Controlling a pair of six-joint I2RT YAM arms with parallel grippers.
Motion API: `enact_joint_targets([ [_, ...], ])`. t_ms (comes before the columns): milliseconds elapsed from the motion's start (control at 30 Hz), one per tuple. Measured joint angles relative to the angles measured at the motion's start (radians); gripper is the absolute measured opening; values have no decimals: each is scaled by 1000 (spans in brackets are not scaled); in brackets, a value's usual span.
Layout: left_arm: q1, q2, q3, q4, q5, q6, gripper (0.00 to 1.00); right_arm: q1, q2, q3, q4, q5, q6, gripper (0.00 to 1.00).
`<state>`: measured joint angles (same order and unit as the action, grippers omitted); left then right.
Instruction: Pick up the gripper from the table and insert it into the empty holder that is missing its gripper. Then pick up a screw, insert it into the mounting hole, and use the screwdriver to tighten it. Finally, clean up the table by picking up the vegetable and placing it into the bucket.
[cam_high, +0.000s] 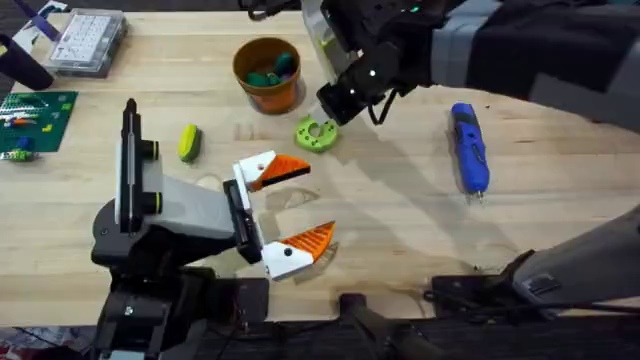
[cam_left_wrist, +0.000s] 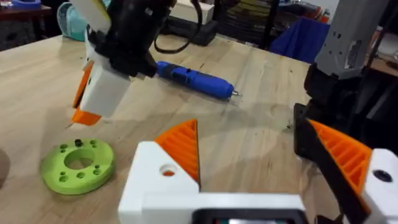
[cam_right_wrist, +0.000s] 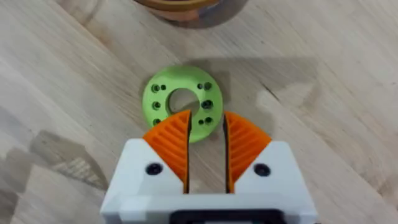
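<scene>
From overhead, the right gripper (cam_high: 335, 103) hangs over the lime-green ring (cam_high: 318, 133) near the table's (cam_high: 400, 210) far middle, beside the bucket (cam_high: 267, 74); the screwdriver (cam_high: 468, 148) lies toward the right edge, long axis running near-to-far, and the vegetable (cam_high: 188, 142) sits nearer the left gripper (cam_high: 288, 208), whose fingers spread wide. The left wrist view shows the ring (cam_left_wrist: 78, 165) just under the right gripper (cam_left_wrist: 87, 115). In the right wrist view, narrowly parted fingers (cam_right_wrist: 171, 140) straddle the ring's (cam_right_wrist: 182, 102) near rim.

Bare table (cam_high: 400, 210) lies open between the screwdriver (cam_high: 469, 148) at 3 o'clock and the green ring (cam_high: 317, 133); the bucket (cam_high: 267, 75) seemingly crowds the ring's 11 o'clock side.
</scene>
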<state>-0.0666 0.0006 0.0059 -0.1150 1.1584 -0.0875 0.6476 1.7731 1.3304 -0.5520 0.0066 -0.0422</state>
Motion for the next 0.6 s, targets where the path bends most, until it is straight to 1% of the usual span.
enact_joint_targets([
  [333, 0, 0, 0, 0, 0, 0, 987, 0, 88, 0, 35, 0, 0, 296],
  [600, 0, 0, 0, 0, 0, 0, 987, 0, 107, 0, 44, 0, 0, 296],
])
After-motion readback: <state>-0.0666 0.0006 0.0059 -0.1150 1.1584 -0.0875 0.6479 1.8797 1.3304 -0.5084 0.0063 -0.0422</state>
